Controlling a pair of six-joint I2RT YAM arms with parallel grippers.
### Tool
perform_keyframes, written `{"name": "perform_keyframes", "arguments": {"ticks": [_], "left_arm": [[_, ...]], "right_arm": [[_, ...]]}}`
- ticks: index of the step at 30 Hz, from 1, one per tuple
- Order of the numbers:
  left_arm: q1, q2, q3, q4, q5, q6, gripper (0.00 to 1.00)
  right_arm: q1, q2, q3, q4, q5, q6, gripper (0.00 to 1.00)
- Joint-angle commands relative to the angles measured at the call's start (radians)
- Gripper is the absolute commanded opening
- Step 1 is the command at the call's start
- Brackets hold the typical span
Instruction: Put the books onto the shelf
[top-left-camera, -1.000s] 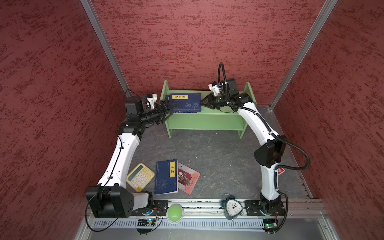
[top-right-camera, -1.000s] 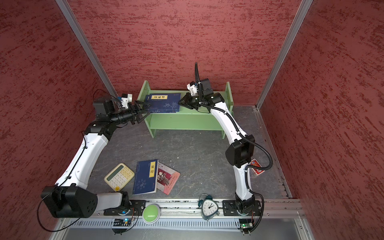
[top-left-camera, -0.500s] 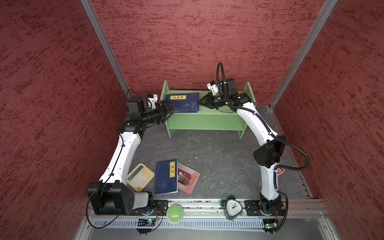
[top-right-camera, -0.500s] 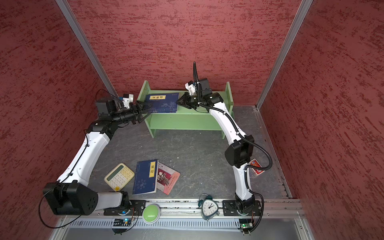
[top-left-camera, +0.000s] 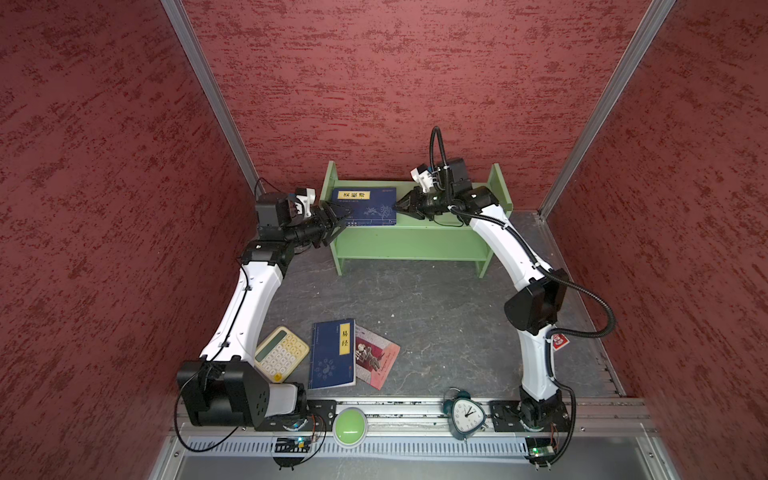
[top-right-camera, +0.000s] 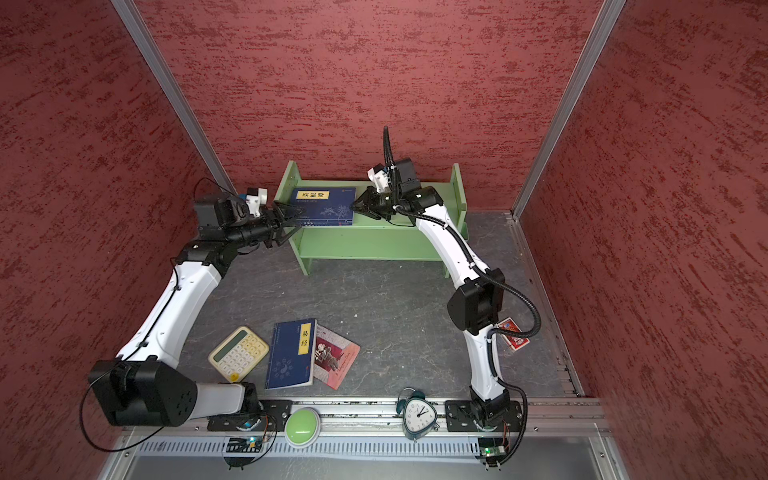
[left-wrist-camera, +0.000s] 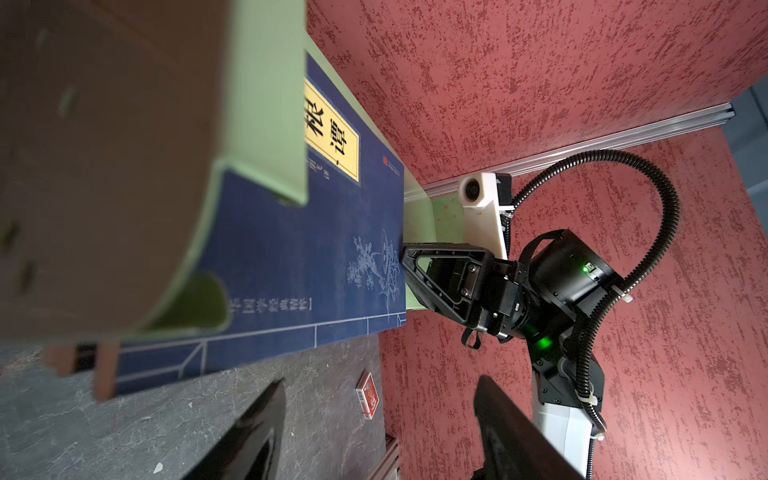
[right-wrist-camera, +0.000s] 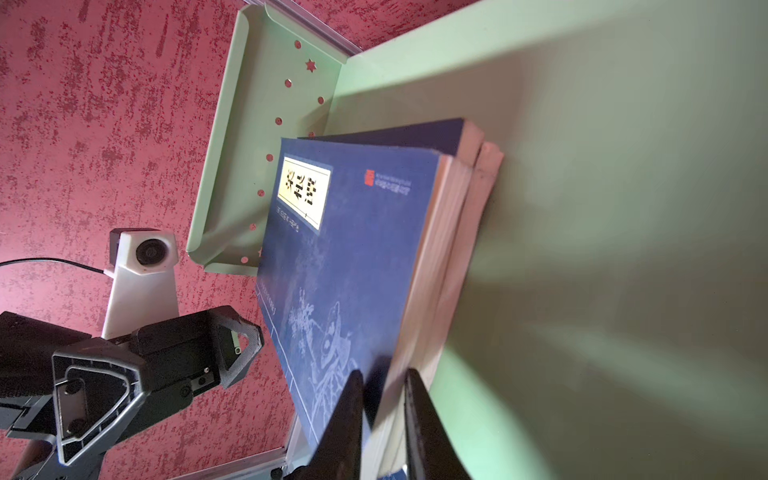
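Over the last second the right end effector (top-left-camera: 398, 206) had carried the stack of thin navy-blue paperbacks (top-left-camera: 365, 205), yellow title label uppermost, a little toward 9 o'clock along the upper tier of the light green wooden shelf (top-left-camera: 407, 243). The stack now lay cover-up close against the shelf's peg-holed side panel (top-left-camera: 327, 191) at that end. In the right wrist view its fingers (right-wrist-camera: 347, 415) were drawn narrowly together on the stack's near corner, with pages between them. The left end effector (top-left-camera: 341, 224) had meanwhile edged in to the shelf's 9 o'clock front corner, its fingers spread wide and holding nothing; whether it touched the stack could not be told. That batch looked as good as shelved, needing only release. One more navy-blue paperback (top-left-camera: 332, 353) and the thin red-pink illustrated book (top-left-camera: 380, 359) lay on the dark grey bench (top-left-camera: 436, 307) at 7 o'clock, likely next to fetch.
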Motion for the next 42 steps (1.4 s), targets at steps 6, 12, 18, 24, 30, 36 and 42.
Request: {"name": "perform_keyframes", "arguments": {"ticks": [6,12,18,24,30,36,42], "left_arm": [[0.011,0.019,0.000,0.035,-0.012,0.025,0.72],[0.014,0.022,0.000,0.039,-0.022,0.024,0.72],[0.017,0.025,0.003,0.039,-0.028,0.018,0.72],[0.017,0.027,0.005,0.042,-0.029,0.013,0.72],[0.012,0.031,0.008,0.041,-0.018,0.002,0.72],[-0.012,0.026,0.006,0.048,0.000,-0.001,0.72],[-0.030,0.027,0.002,0.044,0.003,0.001,0.72]], "right_arm": [[0.011,0.008,0.046,0.030,-0.004,-0.003,0.26],[0.013,0.009,0.082,-0.023,0.043,-0.033,0.34],[0.013,-0.009,0.096,-0.059,0.101,-0.063,0.35],[0.013,0.009,0.096,-0.044,0.062,-0.051,0.33],[0.013,0.020,0.099,-0.018,0.045,-0.040,0.28],[0.013,0.043,0.124,-0.025,0.036,-0.037,0.27],[0.013,0.057,0.132,-0.014,0.028,-0.033,0.25]]}}
